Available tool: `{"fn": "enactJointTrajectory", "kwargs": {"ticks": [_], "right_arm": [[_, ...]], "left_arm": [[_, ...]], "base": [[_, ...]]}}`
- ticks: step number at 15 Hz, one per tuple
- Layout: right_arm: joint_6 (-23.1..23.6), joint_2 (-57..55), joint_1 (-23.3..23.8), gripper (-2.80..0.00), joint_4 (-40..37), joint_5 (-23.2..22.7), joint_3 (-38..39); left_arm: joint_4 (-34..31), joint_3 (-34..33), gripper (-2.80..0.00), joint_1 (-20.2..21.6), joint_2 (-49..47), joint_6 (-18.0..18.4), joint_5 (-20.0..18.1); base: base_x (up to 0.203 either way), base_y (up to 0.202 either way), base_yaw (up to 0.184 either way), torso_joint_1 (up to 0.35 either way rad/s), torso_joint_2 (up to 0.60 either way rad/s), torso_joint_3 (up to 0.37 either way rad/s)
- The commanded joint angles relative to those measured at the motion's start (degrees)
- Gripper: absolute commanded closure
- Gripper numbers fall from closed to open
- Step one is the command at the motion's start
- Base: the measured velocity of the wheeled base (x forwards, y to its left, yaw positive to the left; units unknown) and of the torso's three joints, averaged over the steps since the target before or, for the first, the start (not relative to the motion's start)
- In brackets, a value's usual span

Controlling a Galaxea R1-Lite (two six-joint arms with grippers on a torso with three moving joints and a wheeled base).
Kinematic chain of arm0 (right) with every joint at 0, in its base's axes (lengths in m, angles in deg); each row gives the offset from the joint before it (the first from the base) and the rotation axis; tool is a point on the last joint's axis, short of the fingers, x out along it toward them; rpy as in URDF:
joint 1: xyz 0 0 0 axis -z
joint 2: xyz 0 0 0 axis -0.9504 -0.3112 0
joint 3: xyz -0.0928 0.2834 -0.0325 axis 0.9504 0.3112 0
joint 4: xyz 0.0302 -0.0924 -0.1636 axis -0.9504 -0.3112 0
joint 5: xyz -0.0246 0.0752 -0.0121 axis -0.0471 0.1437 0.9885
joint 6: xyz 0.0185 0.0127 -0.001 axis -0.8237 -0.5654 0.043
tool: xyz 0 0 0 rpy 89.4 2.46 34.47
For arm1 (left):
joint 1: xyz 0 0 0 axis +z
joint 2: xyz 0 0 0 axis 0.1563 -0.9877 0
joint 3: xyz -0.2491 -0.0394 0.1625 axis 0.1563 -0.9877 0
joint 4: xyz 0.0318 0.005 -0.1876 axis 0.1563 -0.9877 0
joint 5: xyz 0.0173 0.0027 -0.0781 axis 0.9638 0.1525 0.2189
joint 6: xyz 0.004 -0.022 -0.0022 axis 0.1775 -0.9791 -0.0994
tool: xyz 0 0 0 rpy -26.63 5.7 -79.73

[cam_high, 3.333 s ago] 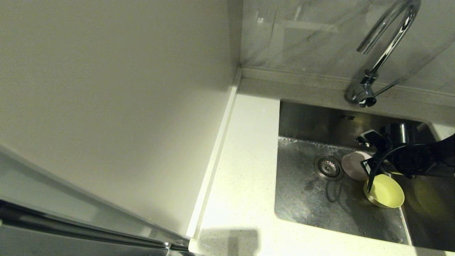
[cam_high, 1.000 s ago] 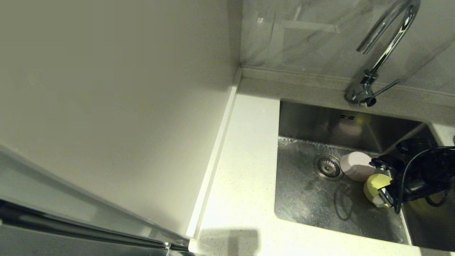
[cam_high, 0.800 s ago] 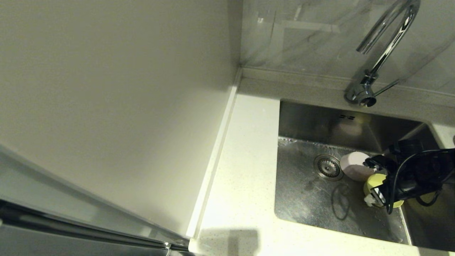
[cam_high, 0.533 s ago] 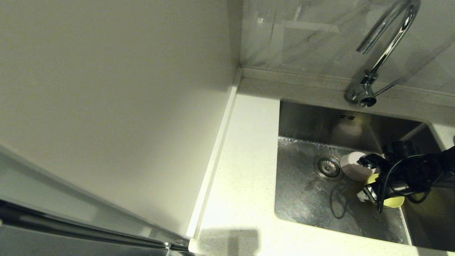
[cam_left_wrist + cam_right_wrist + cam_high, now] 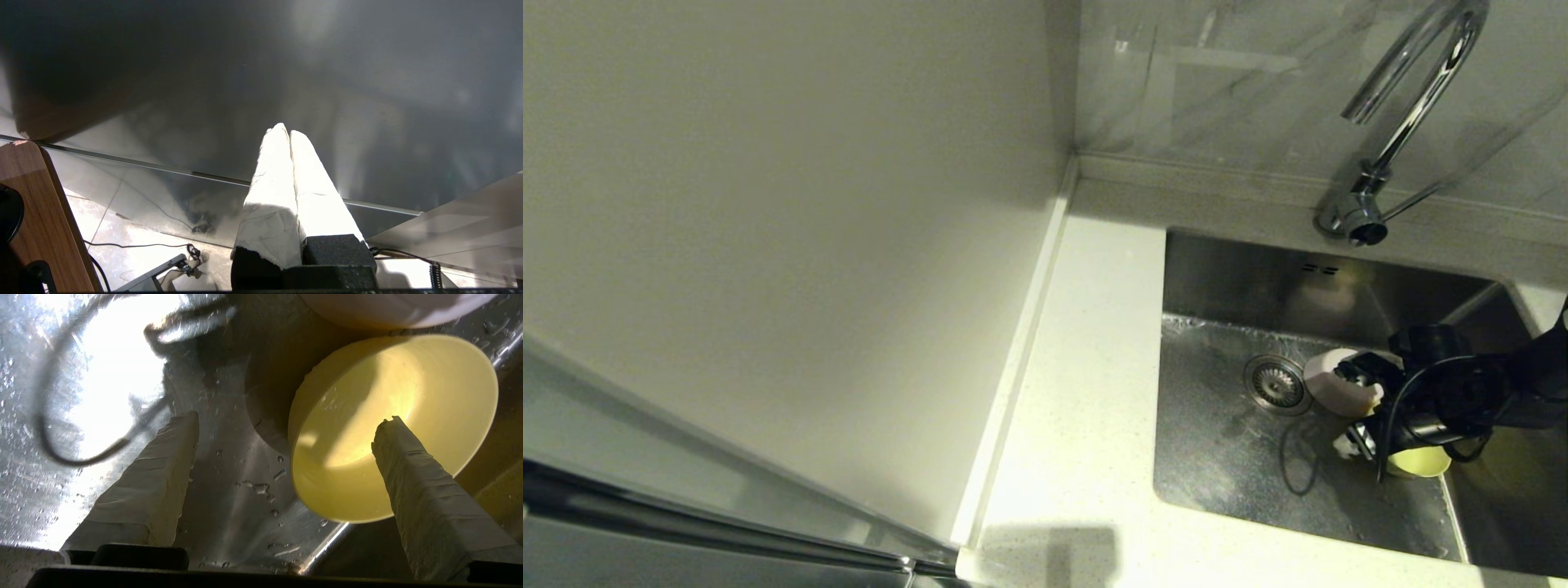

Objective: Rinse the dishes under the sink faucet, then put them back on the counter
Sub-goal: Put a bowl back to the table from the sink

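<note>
Pickup of the yellow-green bowl (image 5: 392, 428) is in hand: right gripper (image 5: 286, 428), wide open and empty, straddles its rim and needs closing.

Plain cream wall panel (image 5: 792, 229) — grey-veined marble backsplash (image 5: 1258, 90) behind.

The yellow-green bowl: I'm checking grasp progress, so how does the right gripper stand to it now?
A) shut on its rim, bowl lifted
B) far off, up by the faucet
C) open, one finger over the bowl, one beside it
C: the right gripper is open, one finger over the yellow-green bowl, the other outside it above the sink floor.
</note>
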Motion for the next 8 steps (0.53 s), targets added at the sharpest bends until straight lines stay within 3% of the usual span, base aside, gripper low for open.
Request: {"fn": "enactJointTrajectory", "kwargs": {"ticks": [1, 8], "right_arm": [[0.1, -1.7, 0.0, -2.80, 0.4, 0.1, -1.0], [-0.7, -4.2, 0.1, -2.80, 2.0, 0.4, -3.3]], "left_arm": [[0.0, -0.2, 0.00, 0.0, 0.0, 0.0, 0.0], [0.0, -0.2, 0.00, 0.0, 0.0, 0.0, 0.0]], "base": [[0.000, 0.000, 0.000, 0.000, 0.00, 0.000], [0.000, 0.000, 0.000, 0.000, 0.00, 0.000]]}}
